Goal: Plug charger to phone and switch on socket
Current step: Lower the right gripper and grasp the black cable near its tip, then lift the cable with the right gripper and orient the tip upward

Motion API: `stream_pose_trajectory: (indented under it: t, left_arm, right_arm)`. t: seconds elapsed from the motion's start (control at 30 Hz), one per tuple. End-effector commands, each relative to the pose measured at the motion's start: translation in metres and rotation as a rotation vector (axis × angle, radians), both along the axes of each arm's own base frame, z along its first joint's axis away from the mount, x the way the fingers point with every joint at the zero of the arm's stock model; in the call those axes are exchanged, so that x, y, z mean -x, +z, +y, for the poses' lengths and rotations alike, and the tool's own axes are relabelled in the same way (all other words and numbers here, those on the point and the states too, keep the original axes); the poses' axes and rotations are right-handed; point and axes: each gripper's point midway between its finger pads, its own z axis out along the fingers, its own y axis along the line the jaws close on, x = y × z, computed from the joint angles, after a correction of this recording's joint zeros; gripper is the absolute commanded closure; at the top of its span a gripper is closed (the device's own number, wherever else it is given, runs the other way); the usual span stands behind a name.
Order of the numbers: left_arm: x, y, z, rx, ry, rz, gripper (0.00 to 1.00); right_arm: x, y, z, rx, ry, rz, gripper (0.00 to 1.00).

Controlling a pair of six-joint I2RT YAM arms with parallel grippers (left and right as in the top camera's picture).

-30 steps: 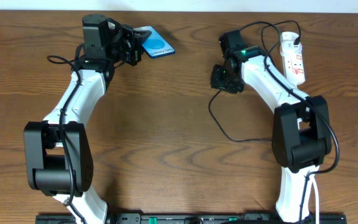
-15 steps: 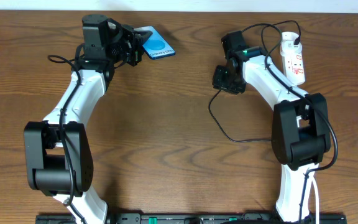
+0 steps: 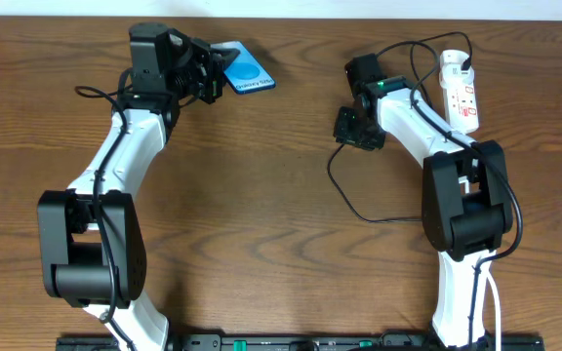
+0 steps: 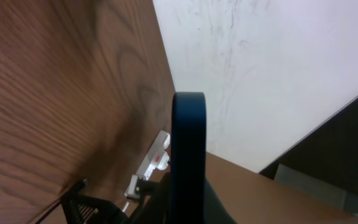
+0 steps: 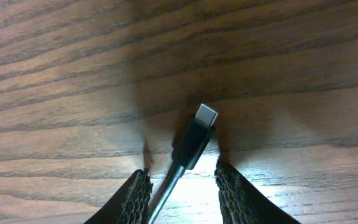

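Observation:
My left gripper (image 3: pixel 206 76) is shut on the phone (image 3: pixel 243 70) at the back of the table. In the left wrist view the phone (image 4: pixel 188 149) stands on edge as a dark bar between the jaws of the left gripper (image 4: pixel 188 210). The charger cable (image 3: pixel 344 190) loops across the wood to the socket (image 3: pixel 460 93), with its black plug (image 3: pixel 466 66) at the socket's far end. My right gripper (image 3: pixel 355 128) hangs over the cable's free end. In the right wrist view the right gripper (image 5: pixel 182 179) is open, and the connector tip (image 5: pixel 206 116) lies on the table between its fingers (image 5: pixel 140 194).
The white socket (image 4: pixel 157 163) also shows past the phone in the left wrist view, beside the pale back wall (image 4: pixel 278 68). Cable slack lies on the wood between the right arm's base link (image 3: pixel 466 210) and the table's middle.
My right arm has lowered slightly over the cable end, its jaws narrowing a little. The left arm and the phone have not moved.

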Motion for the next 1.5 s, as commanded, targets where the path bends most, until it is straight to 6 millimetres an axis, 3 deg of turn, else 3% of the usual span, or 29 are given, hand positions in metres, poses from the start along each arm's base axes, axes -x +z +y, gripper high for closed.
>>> stream_pose_trajectory:
  t: [0.0,0.17,0.43,0.63,0.73,0.87,1.1,1.3,1.47]
  left_arm:
    - [0.001,0.013,-0.005,0.005,-0.029,-0.038,0.93]
    - [0.003,0.010,-0.005,-0.010,-0.037,-0.036,0.93]
    - [0.004,0.009,-0.006,-0.008,-0.041,-0.030,0.93]
    - [0.006,0.011,-0.009,0.004,-0.063,-0.029,0.93]
    - [0.009,0.012,-0.012,0.013,-0.085,-0.032,0.93]
    - [0.014,0.015,-0.018,0.021,-0.140,-0.050,0.93]
    - [0.028,0.022,-0.029,0.040,-0.257,-0.094,0.93]
    - [0.038,0.029,-0.032,0.042,-0.356,-0.162,0.93]
    - [0.045,0.034,-0.028,0.064,-0.409,-0.193,0.93]
  right_arm:
    - [0.004,-0.016,-0.001,0.028,-0.001,0.030,0.65]
    - [0.010,-0.031,0.002,0.039,0.012,0.062,0.71]
    - [0.012,-0.036,0.008,0.044,0.043,0.064,0.99]
    - [0.012,-0.028,0.012,0.012,0.127,0.053,0.99]
    - [0.009,-0.005,0.030,-0.103,0.270,0.008,0.99]
    - [0.016,0.047,0.061,-0.367,0.505,-0.089,0.99]
    - [0.041,0.120,0.066,-0.638,0.684,-0.187,0.99]
    - [0.075,0.153,0.073,-0.819,0.816,-0.210,0.99]
    - [0.097,0.167,0.082,-0.931,0.873,-0.198,0.99]
